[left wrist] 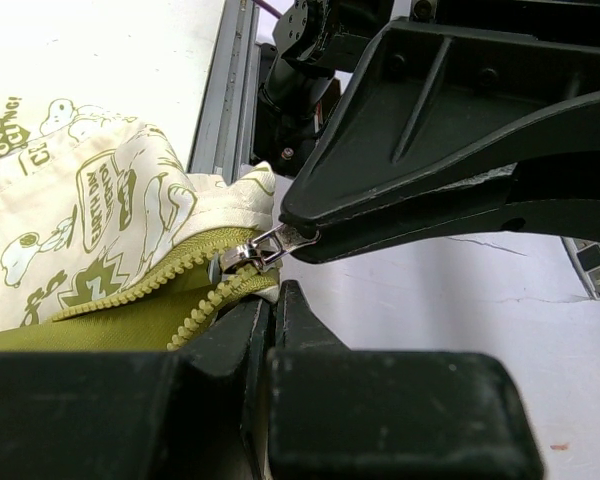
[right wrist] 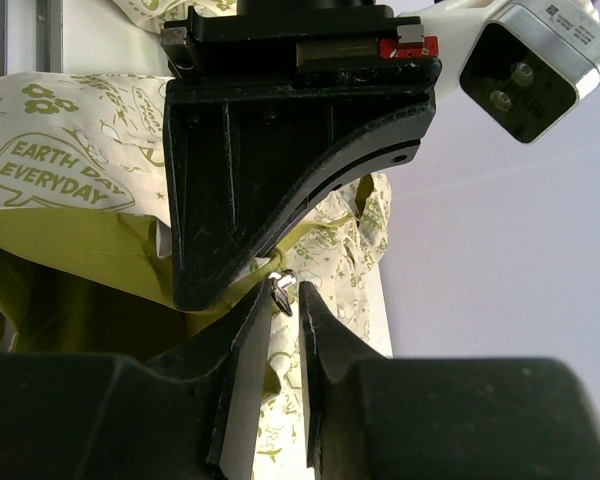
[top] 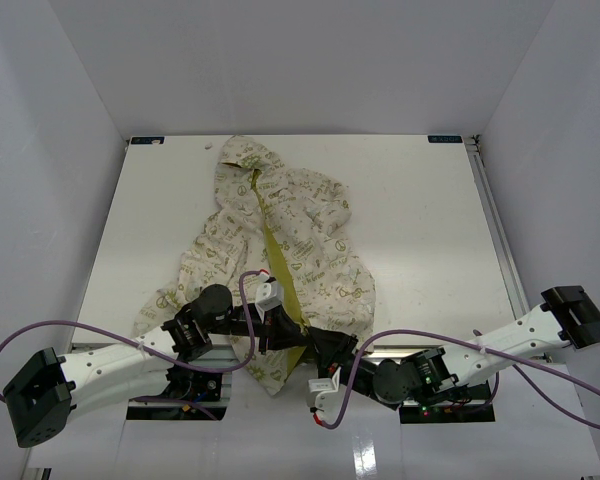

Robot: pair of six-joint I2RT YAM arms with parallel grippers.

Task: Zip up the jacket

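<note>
Jacket point(top: 315, 215) lay flat on the white counter point(top: 430, 230), hood point(top: 242, 158) at the far end, bottom hem at the near edge by my bases. The front was open, with olive lining point(top: 278, 262) showing. My left jaws were pinched almost fully together on the hem, right at the zipper's bottom end. My right jaws met them there, a slim gap between the tips with the metal zipper pull point(right wrist: 281, 293) in it. Couldn't tell if the pull was actually clamped. Two rows of olive zipper teeth point(left wrist: 180, 268) spread apart beyond the slider.
</note>
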